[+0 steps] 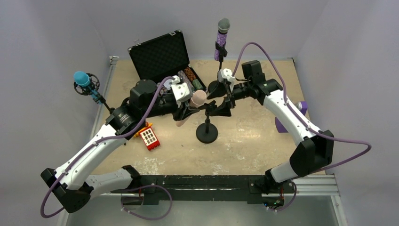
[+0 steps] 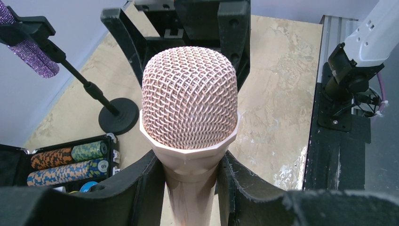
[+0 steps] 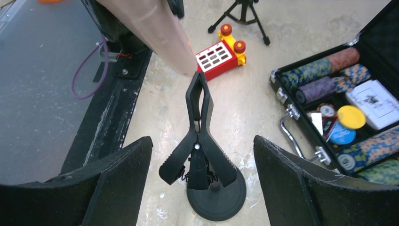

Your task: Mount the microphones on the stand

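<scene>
— Well, where's the peach-pink microphone (image 2: pixel 189 96)?
— Left gripper (image 2: pixel 190 188) clamps it, just beside the clip (image 3: pixel 198 113).
— Right wrist view?
— Only there: its tail at the clip's tip, right gripper (image 3: pixel 202 150) wide, straddling the clip's handles without touching.

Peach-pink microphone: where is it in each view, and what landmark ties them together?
Top external: peach-pink microphone at centre, left of the clip stand.
Left wrist: fills the centre, mesh head toward camera.
Right wrist: only its tail, top left.
Shared landmark: poker chip case.
</scene>
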Controlling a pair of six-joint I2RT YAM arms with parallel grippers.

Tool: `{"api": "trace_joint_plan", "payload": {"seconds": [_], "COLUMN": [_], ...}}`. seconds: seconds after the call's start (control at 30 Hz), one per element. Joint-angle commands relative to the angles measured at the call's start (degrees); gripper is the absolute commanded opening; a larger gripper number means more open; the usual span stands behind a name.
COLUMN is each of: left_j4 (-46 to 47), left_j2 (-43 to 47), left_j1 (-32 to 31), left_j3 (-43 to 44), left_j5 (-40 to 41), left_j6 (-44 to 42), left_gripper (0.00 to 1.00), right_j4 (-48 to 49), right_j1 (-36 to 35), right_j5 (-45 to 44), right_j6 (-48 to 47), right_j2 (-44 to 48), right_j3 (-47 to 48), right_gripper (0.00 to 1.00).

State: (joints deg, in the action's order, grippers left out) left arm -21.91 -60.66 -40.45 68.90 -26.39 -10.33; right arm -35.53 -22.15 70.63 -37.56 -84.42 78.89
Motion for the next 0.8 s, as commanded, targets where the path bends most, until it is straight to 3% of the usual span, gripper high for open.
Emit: {"api": "trace_joint_plan", "payload": {"seconds": [0.0, 0.27, 0.43, 0.5, 0.67, 0.77], "left_j4": [3.41, 6.77, 7.93, 8.63, 10.62, 11.30], "left_j2": [-0.22, -2.24, -3.76, -4.16, -5.16, -5.55], "left_j1": [0.92, 1.33, 1.41, 1.42, 1.51, 1.58], "left_j3": [2.46, 2.97, 3.69, 3.69, 3.57, 3.15], "left_j5": [-1.00, -2.34, -3.05, -2.99, -2.61, -2.49], "left_j6": [-1.72, -0.24, 0.38, 0.51, 0.86, 0.47], "left_gripper": [0.00, 0.00, 0.00, 0.00, 0.00, 0.00], "right_j4": [-1.92, 0.43, 3.11, 2.84, 0.07, 0.08], "right_j1": [-0.88, -1.65, -1.66, -1.69, -1.58, -1.62], "right_j5": [-1.27, -2.42, -1.75, -1.35, -0.21, -0.01], "right_j6": [-2.56, -1.73, 0.29, 0.16, -2.45, -3.15], "right_j2": [-0.45, -0.05, 0.60, 0.28, -0.29, 0.44], "right_j3": [-2.25, -4.83, -5.51, -5.28, -4.78, -5.50], "right_gripper": [0.83, 0.78, 0.70, 0.60, 0.17, 0.06]}}
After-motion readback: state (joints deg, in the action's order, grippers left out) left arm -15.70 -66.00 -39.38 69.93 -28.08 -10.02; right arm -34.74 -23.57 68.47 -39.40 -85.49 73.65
